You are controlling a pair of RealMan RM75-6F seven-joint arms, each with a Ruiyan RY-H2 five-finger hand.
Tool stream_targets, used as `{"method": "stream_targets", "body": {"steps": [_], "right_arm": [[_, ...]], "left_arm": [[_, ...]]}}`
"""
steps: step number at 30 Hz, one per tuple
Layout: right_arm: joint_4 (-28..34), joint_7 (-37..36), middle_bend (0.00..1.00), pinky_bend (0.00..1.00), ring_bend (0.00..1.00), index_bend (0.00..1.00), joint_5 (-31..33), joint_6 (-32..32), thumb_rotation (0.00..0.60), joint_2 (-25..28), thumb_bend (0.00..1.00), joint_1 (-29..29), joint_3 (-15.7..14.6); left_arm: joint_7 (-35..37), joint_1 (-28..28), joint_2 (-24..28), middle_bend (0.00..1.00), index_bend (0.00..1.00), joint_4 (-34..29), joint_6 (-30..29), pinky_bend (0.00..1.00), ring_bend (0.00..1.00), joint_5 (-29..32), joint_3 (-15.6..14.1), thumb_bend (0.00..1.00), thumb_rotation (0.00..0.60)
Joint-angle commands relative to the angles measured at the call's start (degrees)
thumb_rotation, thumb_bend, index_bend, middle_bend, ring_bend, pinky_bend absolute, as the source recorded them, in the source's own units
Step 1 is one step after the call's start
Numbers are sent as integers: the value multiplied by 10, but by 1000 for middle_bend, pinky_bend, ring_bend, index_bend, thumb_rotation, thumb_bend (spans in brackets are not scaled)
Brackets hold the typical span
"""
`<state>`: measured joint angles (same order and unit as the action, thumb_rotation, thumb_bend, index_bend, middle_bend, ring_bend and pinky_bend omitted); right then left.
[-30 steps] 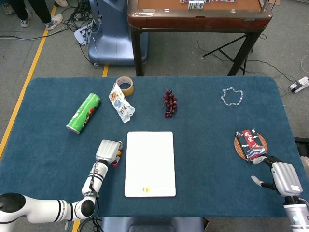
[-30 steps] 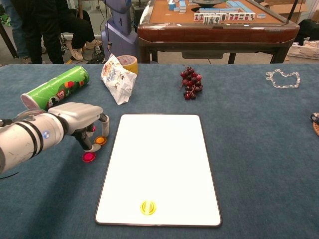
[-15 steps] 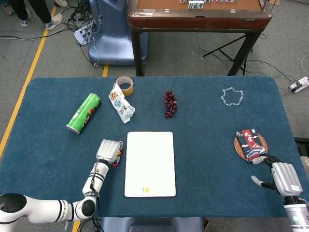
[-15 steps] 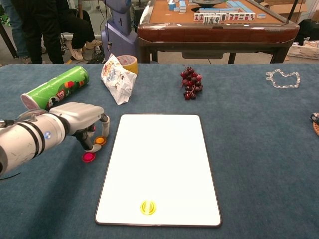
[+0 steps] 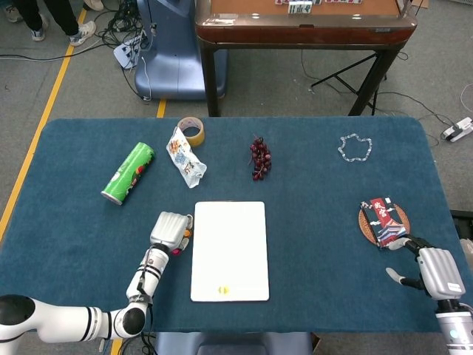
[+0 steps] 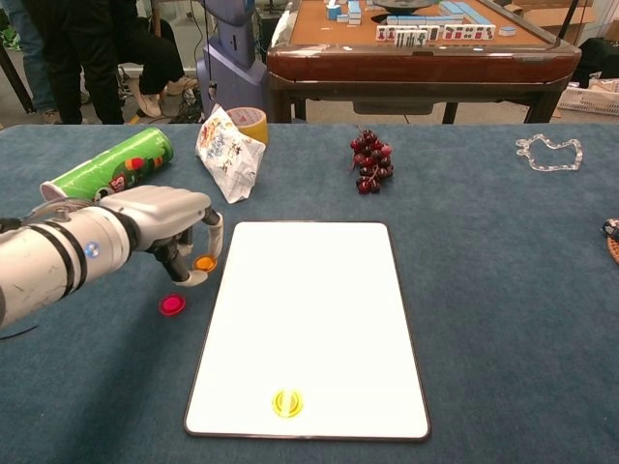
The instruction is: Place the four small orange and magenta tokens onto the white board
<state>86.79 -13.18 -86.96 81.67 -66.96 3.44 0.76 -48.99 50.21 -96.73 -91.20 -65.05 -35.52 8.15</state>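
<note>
The white board (image 5: pixel 229 251) (image 6: pixel 309 329) lies flat at the table's front middle. A yellowish-orange token (image 6: pixel 287 402) (image 5: pixel 223 291) sits on it near the front edge. My left hand (image 6: pixel 160 230) (image 5: pixel 168 231) hovers at the board's left edge and pinches an orange token (image 6: pixel 204 262) between thumb and finger, just off the cloth. A magenta token (image 6: pixel 172 304) lies on the cloth below the hand, left of the board. My right hand (image 5: pixel 432 271) hovers above the front right corner with its fingers apart, holding nothing; the chest view does not show it.
A green can (image 5: pixel 128 173), a snack packet (image 5: pixel 185 157) and a tape roll (image 5: pixel 191 131) lie behind the left hand. Grapes (image 5: pixel 259 158) sit behind the board. A clear chain (image 5: pixel 355 147) is at the back right. A coaster with a card pack (image 5: pixel 383 220) lies near the right hand.
My left hand has risen slightly and shifted toward the board, taking the orange token up off the cloth. The magenta token stays put and the right hand is still.
</note>
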Motion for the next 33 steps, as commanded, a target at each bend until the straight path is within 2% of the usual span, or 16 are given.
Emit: {"method": "stream_targets", "body": {"steps": [1, 8, 13, 24, 33], "right_arm": [[-1, -2, 373, 517, 364, 434, 0, 1, 600, 0, 132, 0, 0], [-2, -6, 373, 517, 364, 434, 1, 5, 600, 2, 133, -2, 2], [-4, -10, 373, 517, 364, 434, 2, 9, 600, 4, 133, -5, 2], [-14, -23, 373, 517, 364, 434, 4, 14, 600, 5, 133, -12, 1], [-20, -28, 373, 517, 364, 434, 4, 13, 600, 1, 133, -13, 1]], "left_arm": [[-3, 4, 14, 1000, 600, -34, -13, 1000, 1000, -19, 7, 358, 600], [-27, 18, 28, 1000, 597, -116, -32, 1000, 1000, -63, 5, 358, 600], [-49, 31, 14, 1000, 591, -152, -39, 1000, 1000, -78, -1, 358, 600], [-79, 54, -18, 1000, 588, -159, -35, 1000, 1000, -95, -17, 358, 600], [-88, 49, -31, 1000, 578, -158, -38, 1000, 1000, -106, -49, 358, 600]]}}
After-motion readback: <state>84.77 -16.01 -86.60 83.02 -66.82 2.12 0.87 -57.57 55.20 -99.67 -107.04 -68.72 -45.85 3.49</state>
